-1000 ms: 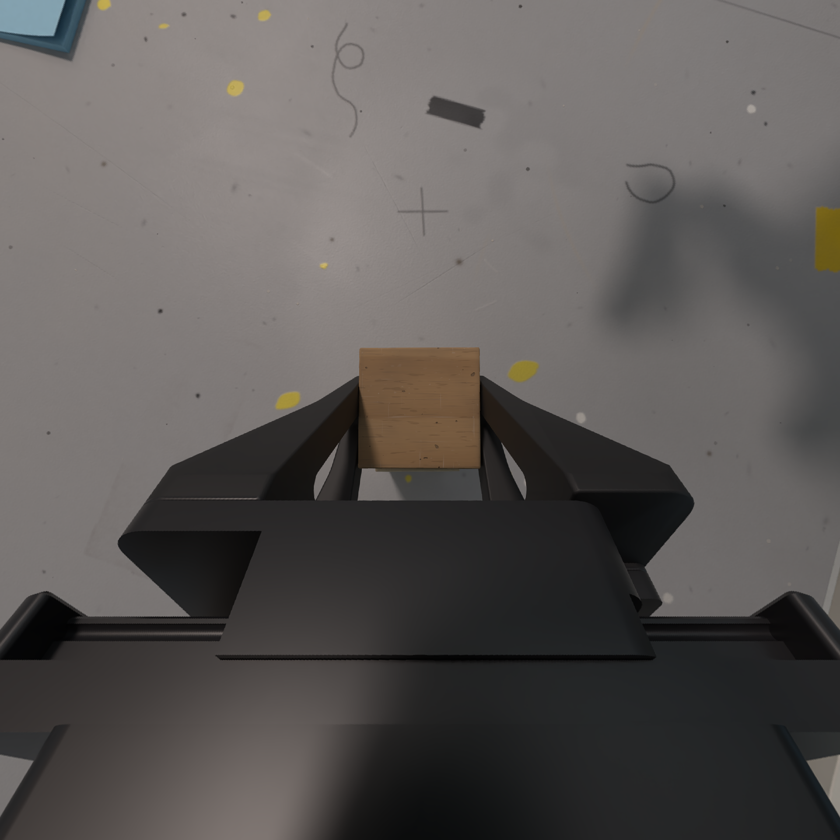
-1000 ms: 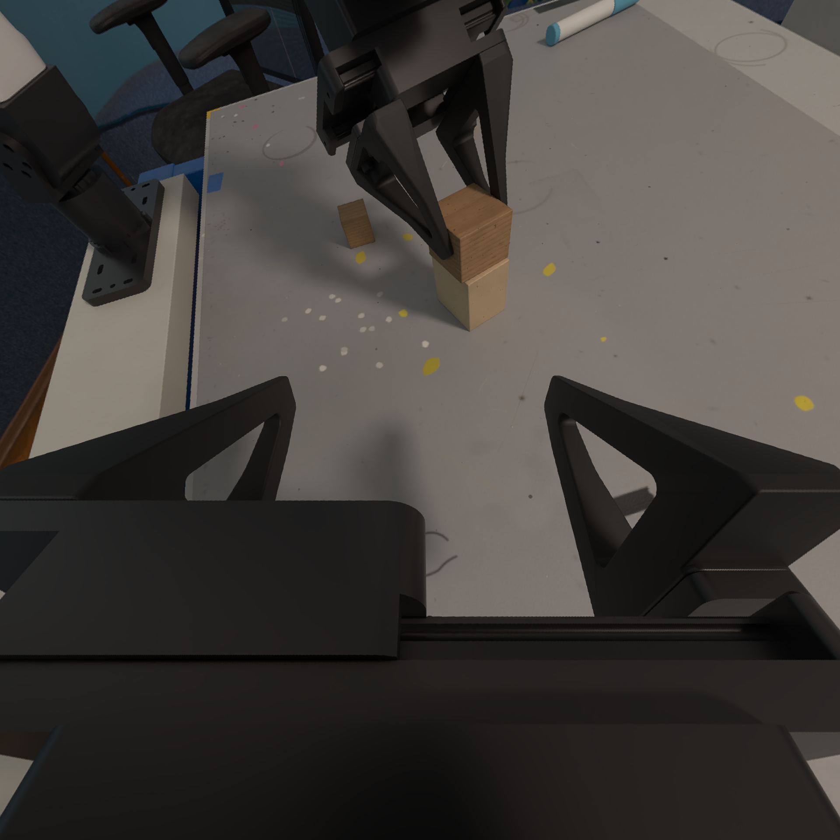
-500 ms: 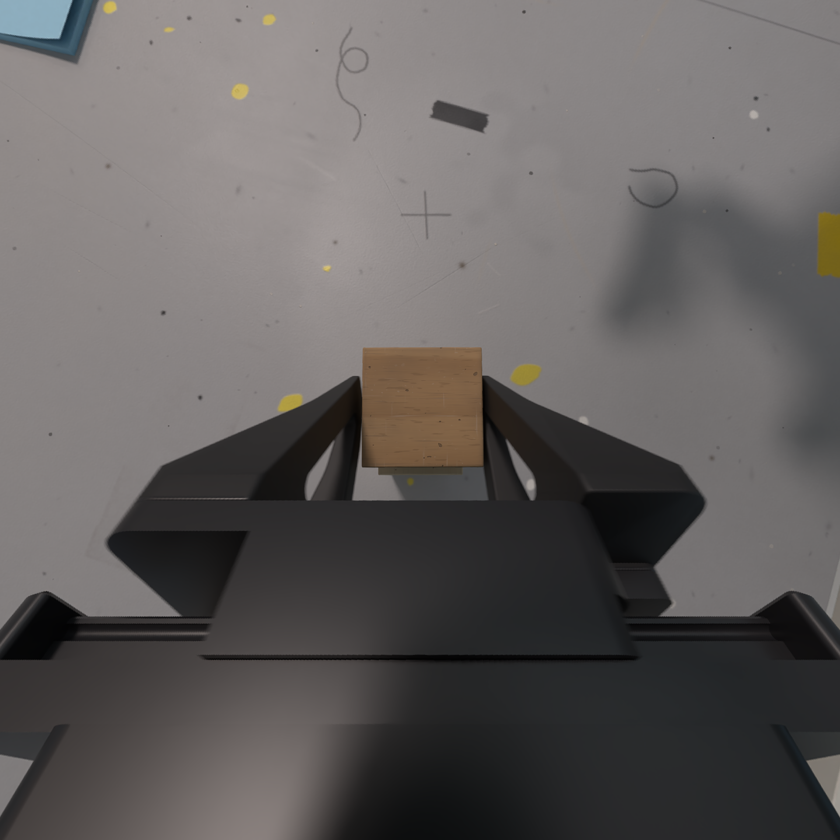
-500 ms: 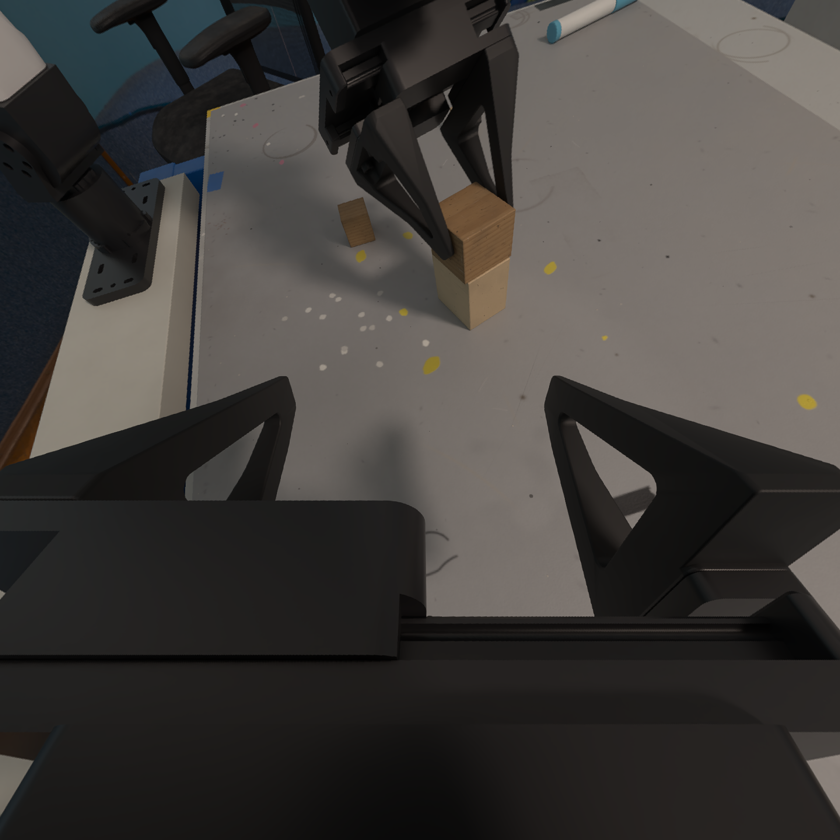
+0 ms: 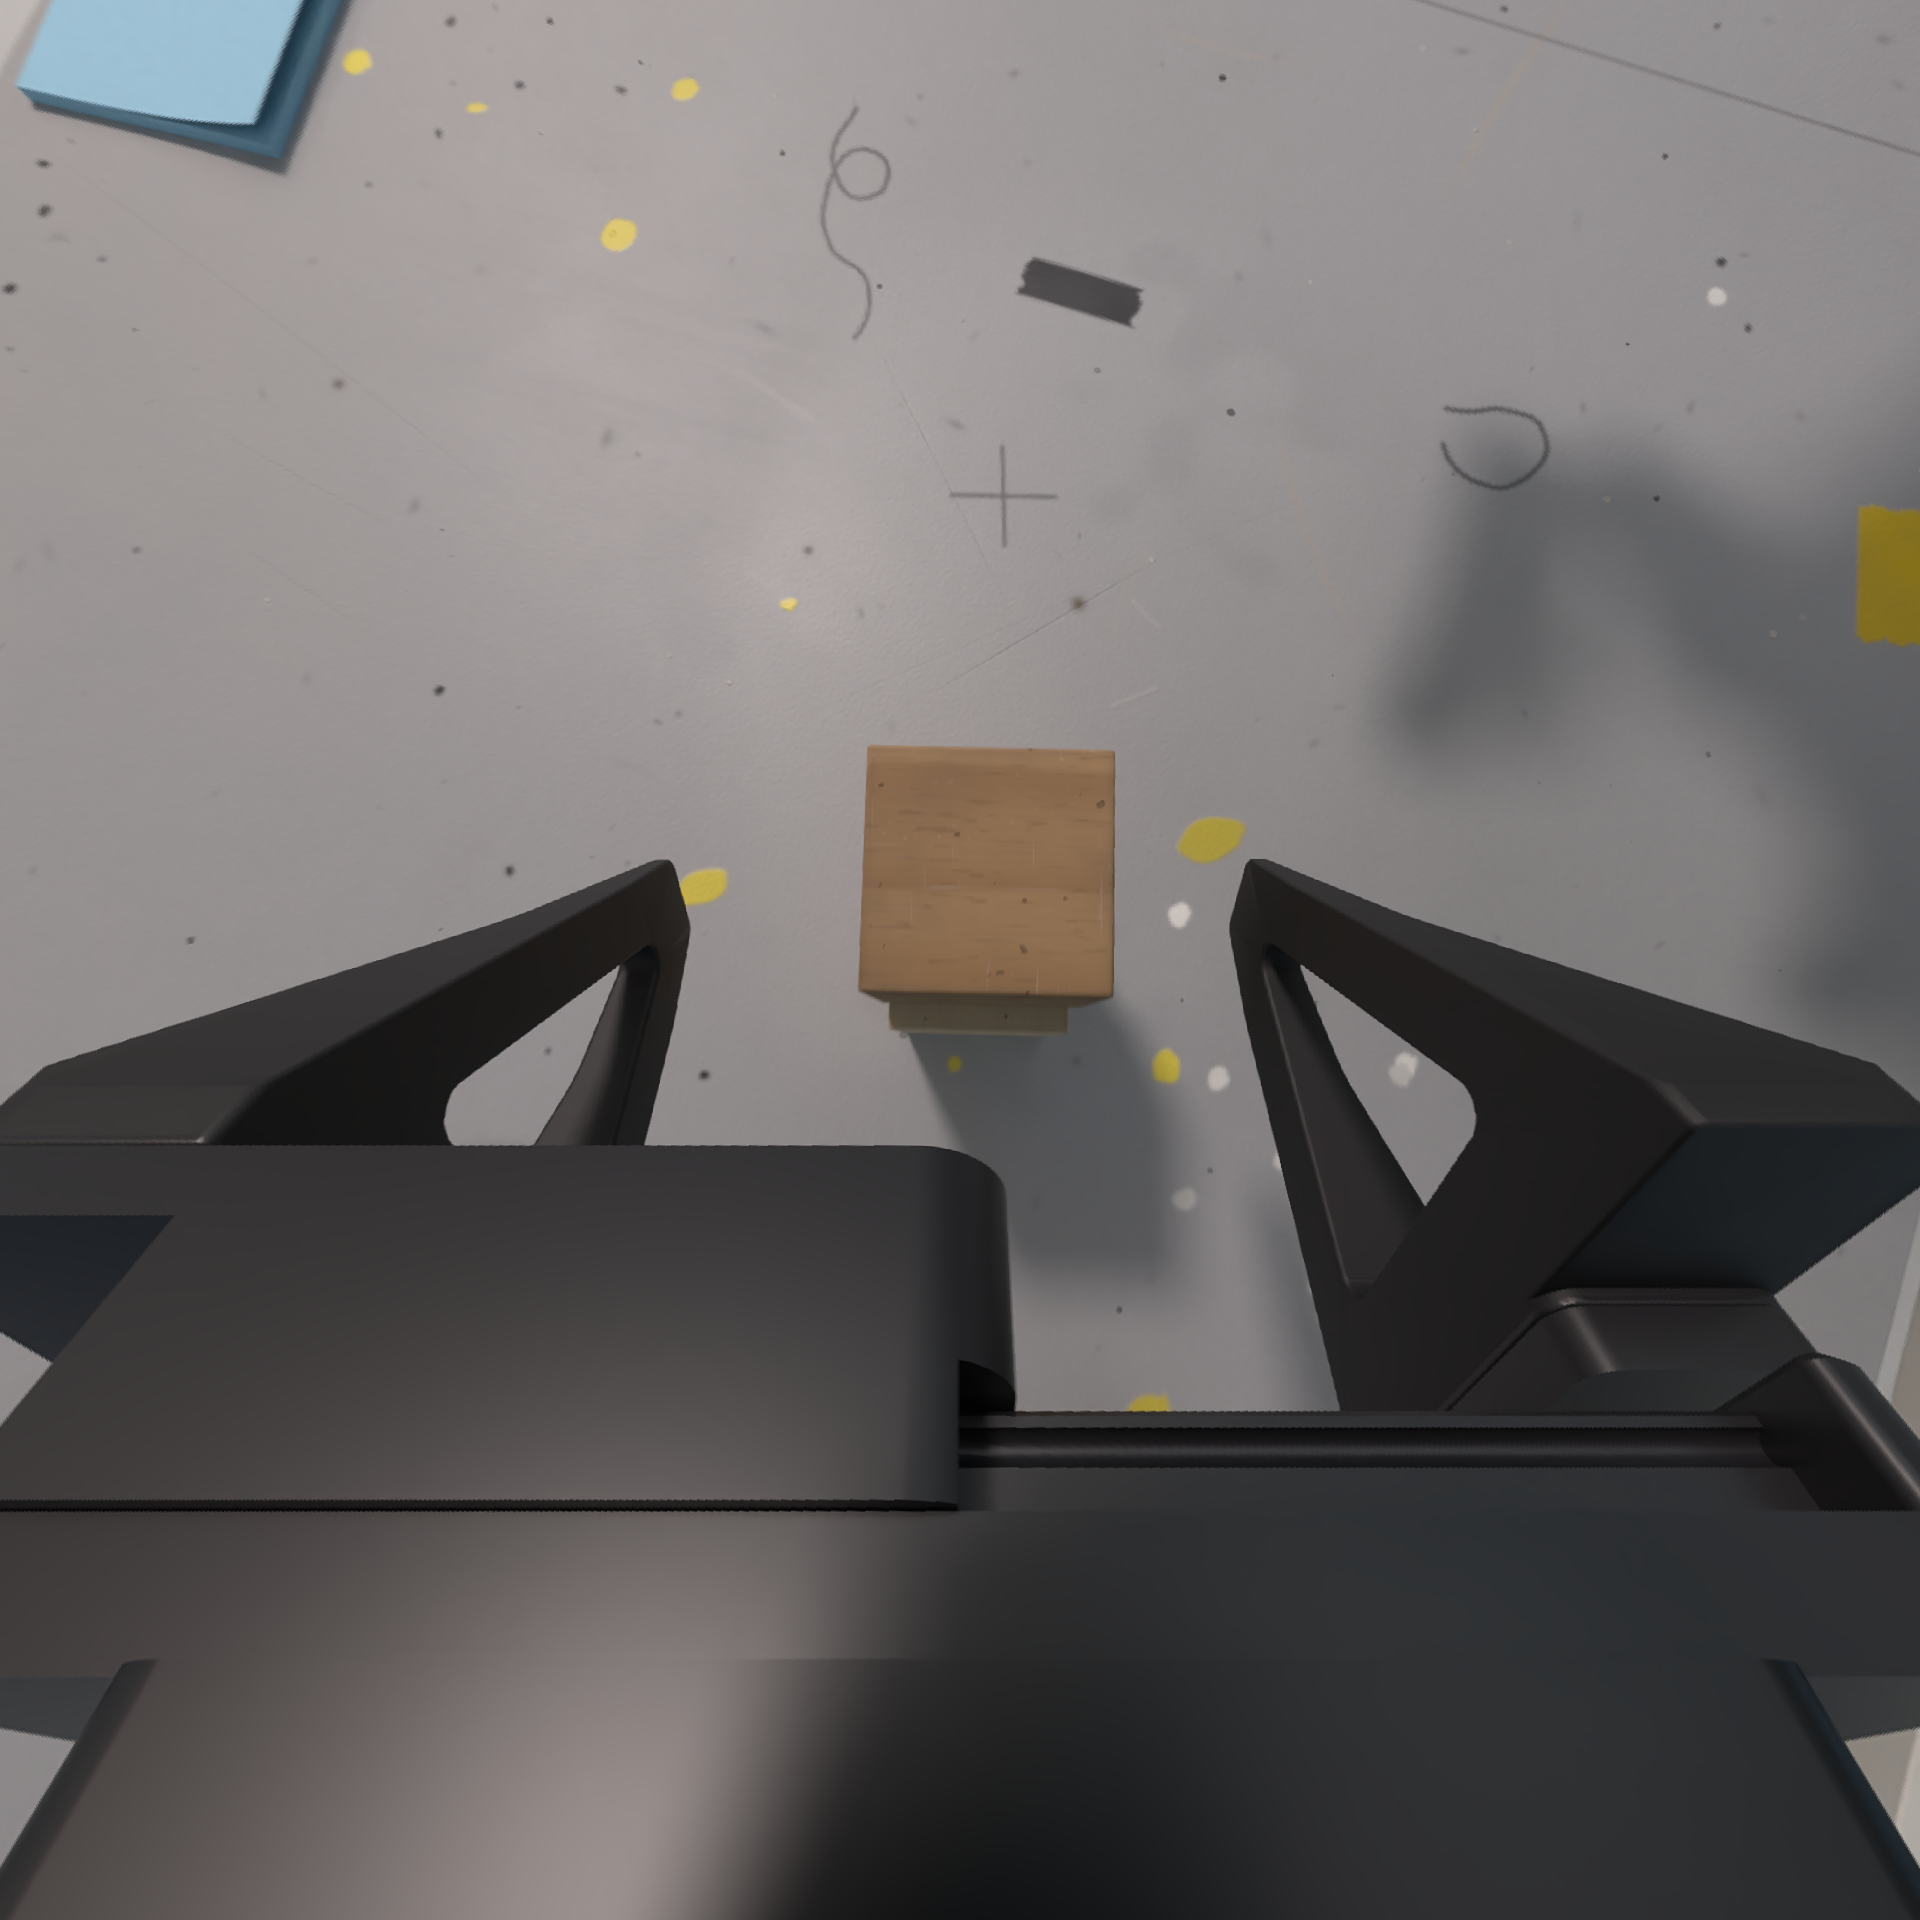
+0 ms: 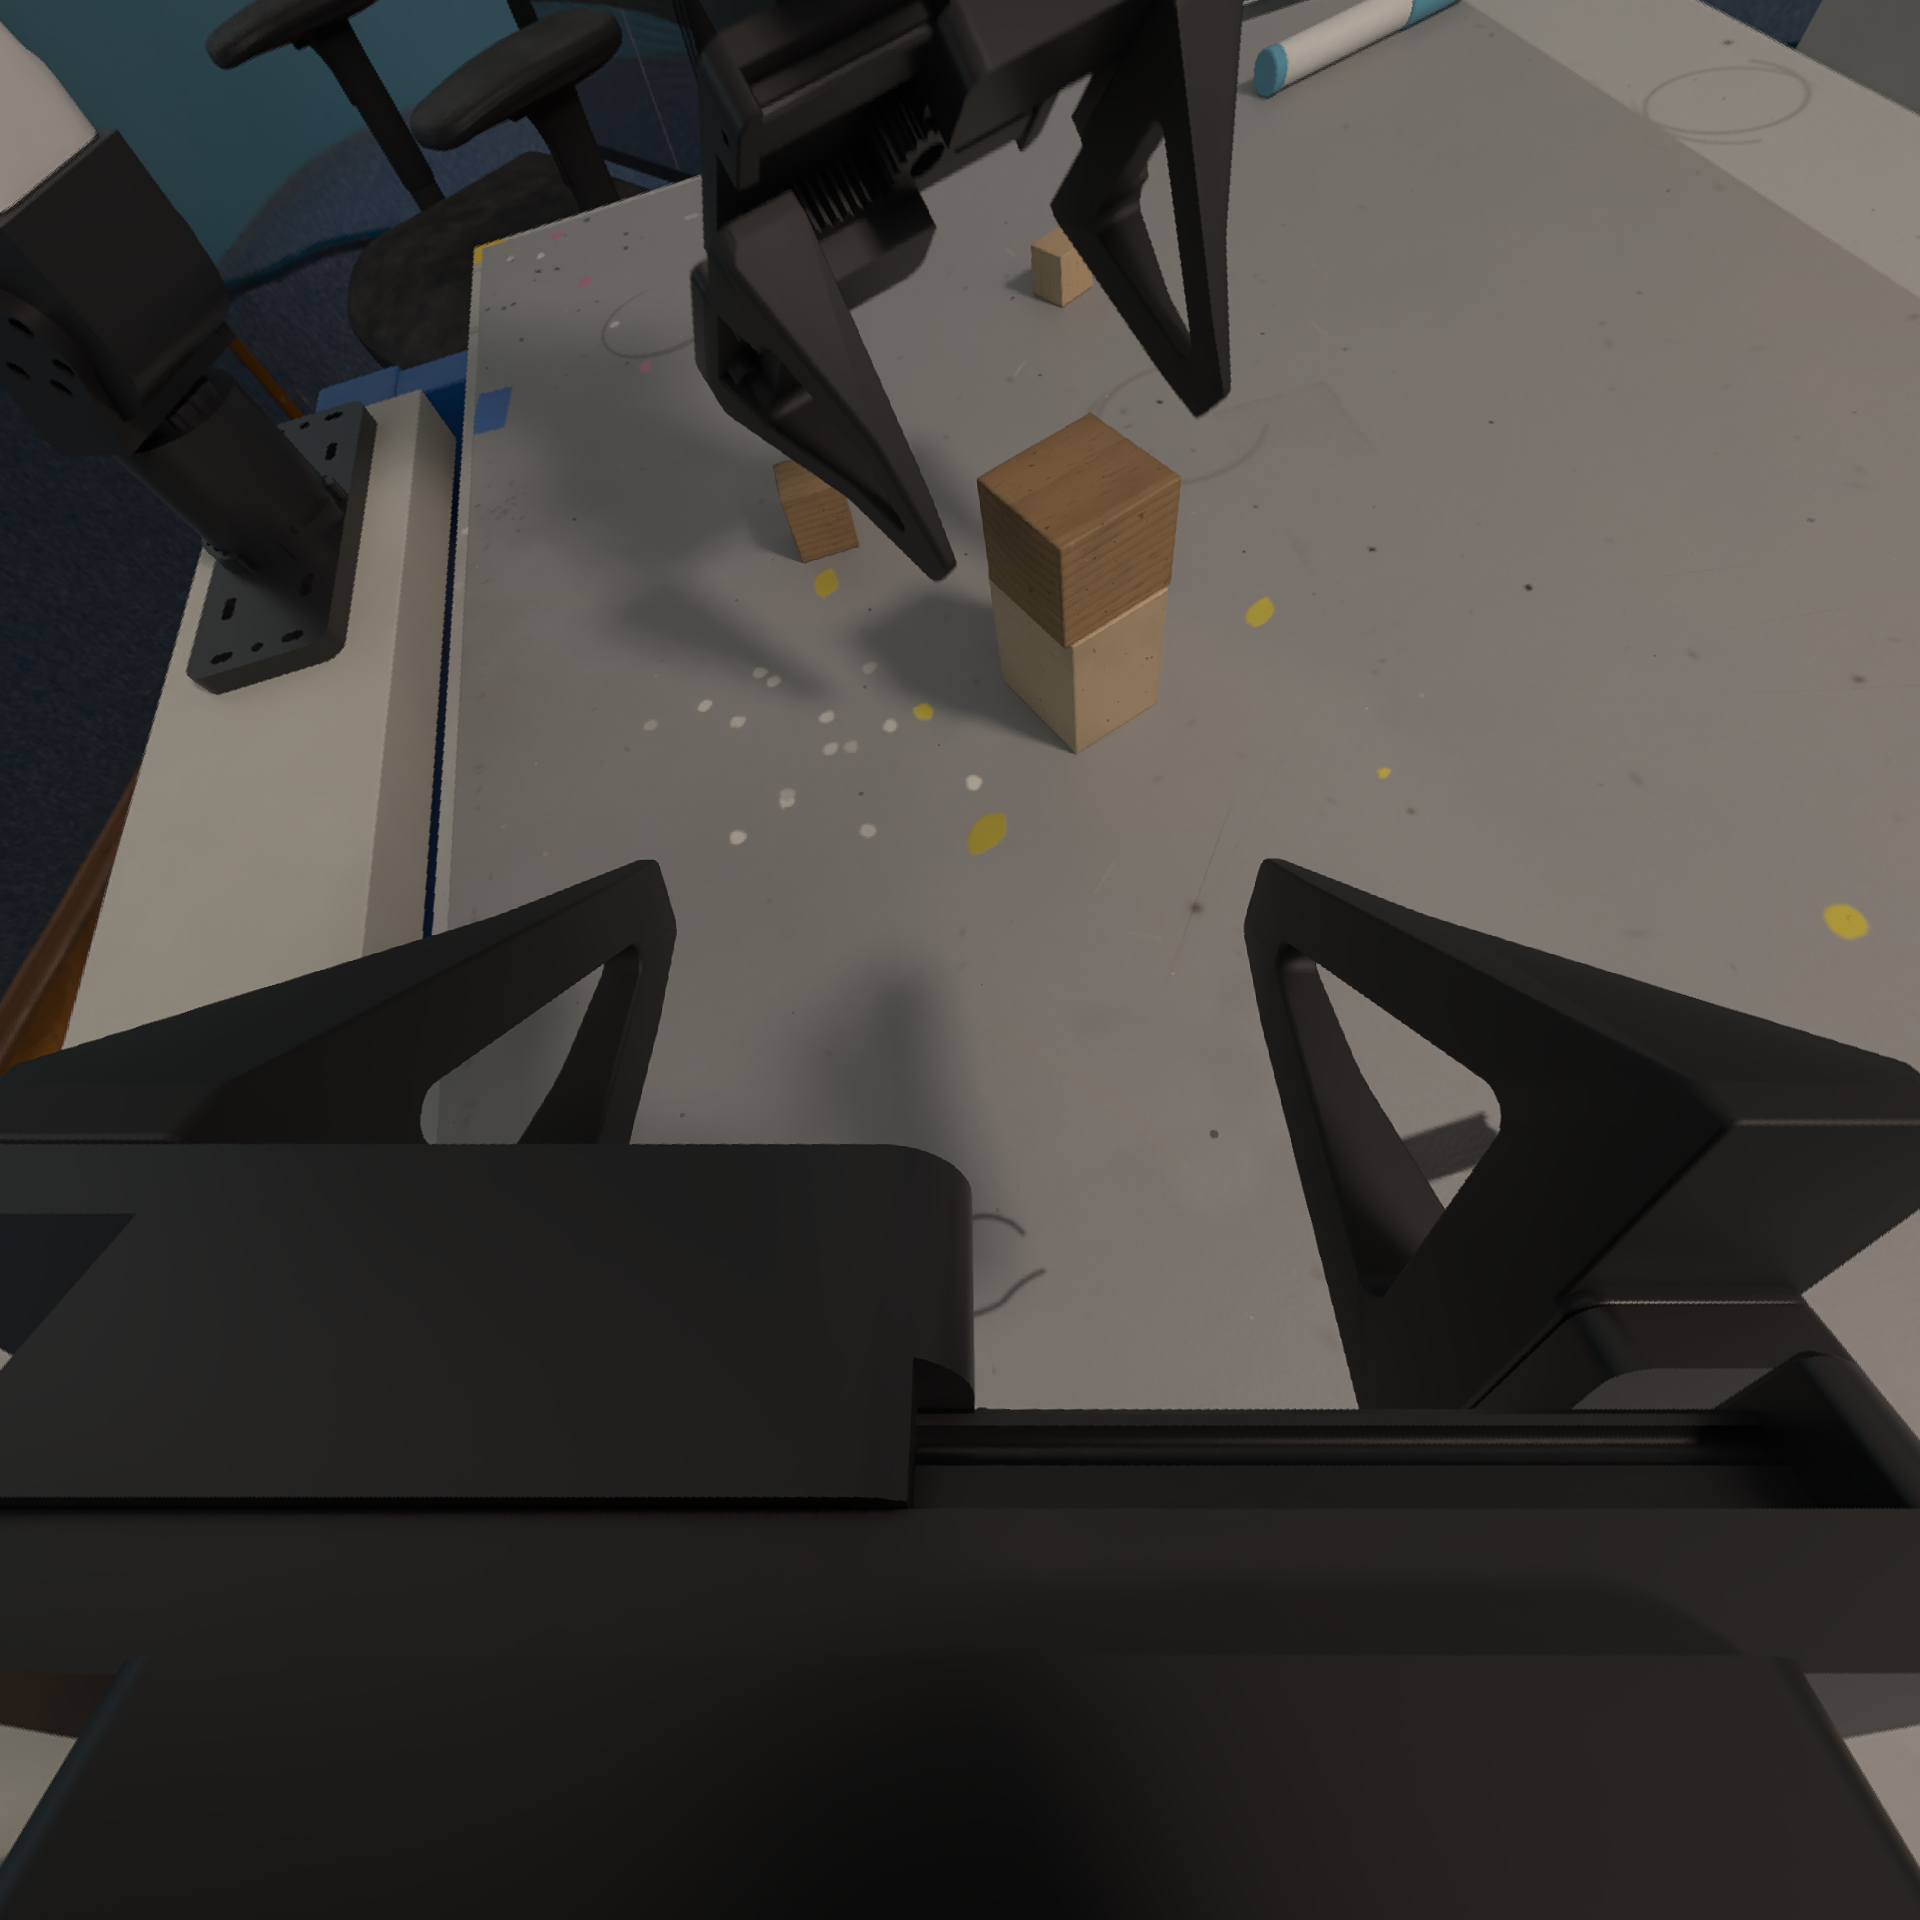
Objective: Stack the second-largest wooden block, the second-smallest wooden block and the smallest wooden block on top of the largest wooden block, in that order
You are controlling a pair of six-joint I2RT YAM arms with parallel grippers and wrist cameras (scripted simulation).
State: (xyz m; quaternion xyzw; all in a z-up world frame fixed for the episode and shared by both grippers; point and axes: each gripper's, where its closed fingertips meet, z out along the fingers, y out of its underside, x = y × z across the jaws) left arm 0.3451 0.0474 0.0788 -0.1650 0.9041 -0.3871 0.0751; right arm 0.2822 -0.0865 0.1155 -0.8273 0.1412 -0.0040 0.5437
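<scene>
The right gripper point(image 6: 956, 883) idled nearest, fingers spread wide and empty. Farther on, the second-largest wooden block point(image 6: 1086, 520) sat on the pale largest wooden block point(image 6: 1081, 675), and the left gripper point(image 5: 956, 883) hung above with its fingers wide, touching neither. That first placement looked complete. Next, judging by size, came the second-smallest wooden block point(image 6: 816, 509) beyond, then the smallest wooden block point(image 6: 1058, 268), farthest; each would need a centred grasp.

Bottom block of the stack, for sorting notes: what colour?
Pale cream wood, lighter than the brown block above; right wrist view.
</scene>
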